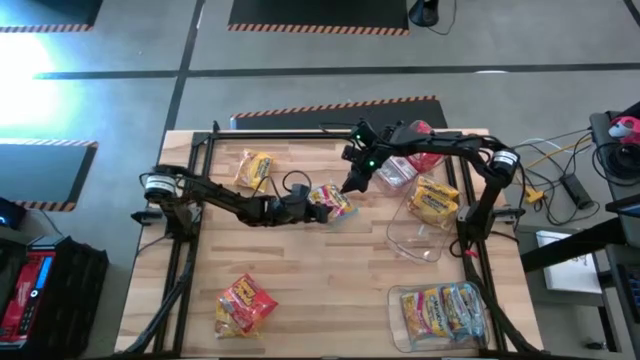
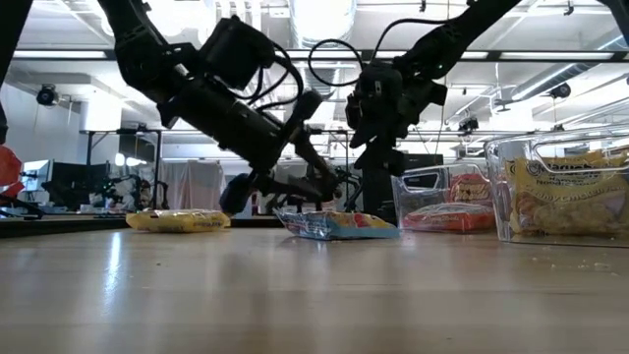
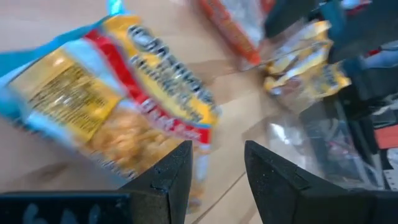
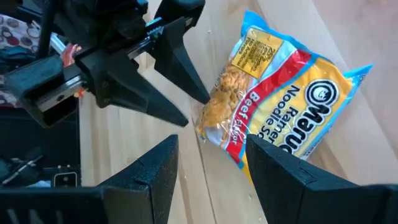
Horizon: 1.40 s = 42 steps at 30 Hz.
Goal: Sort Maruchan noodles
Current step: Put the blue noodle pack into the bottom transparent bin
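Note:
A light blue and yellow Maruchan noodles packet [image 1: 337, 200] lies flat on the table's middle, shown large in the right wrist view [image 4: 280, 93] and blurred in the left wrist view [image 3: 106, 99]. My left gripper [image 4: 198, 111] reaches in from the table's left. It is open, with its fingertips at the packet's left end and bare wood in the gap [image 3: 217, 146]. My right gripper [image 1: 352, 185] hangs open above the packet's far side, clear of it [image 4: 211, 140]. My left gripper's two fingertips [image 4: 188, 120] stand right at the packet's left end [image 4: 205, 124], slanting down from the table's left. I cannot tell whether they touch it. The packet rests on the wood.
A yellow packet [image 1: 255, 170] lies at the far left and a red and yellow one [image 1: 245, 303] at the near left. Clear tubs stand on the right: one with a red packet [image 1: 420, 150], one with a yellow packet [image 1: 432, 203], and one at the near right with several packets [image 1: 440, 312].

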Available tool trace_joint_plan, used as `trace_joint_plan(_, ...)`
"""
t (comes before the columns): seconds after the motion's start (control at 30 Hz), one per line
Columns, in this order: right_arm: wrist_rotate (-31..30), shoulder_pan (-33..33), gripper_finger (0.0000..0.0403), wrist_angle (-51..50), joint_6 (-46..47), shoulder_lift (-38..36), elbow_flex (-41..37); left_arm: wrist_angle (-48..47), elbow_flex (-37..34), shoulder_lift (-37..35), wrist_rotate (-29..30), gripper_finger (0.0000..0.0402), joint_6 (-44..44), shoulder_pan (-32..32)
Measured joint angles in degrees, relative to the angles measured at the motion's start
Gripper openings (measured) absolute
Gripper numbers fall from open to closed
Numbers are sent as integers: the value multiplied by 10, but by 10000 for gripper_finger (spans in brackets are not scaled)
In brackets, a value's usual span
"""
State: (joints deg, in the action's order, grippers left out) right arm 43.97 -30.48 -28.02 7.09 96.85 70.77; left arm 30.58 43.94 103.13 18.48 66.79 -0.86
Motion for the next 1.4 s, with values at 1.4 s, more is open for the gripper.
trace_joint_plan(1.4,-22,15,176,69,38,27,-28,-185,3,8,-3,131,71,-2)
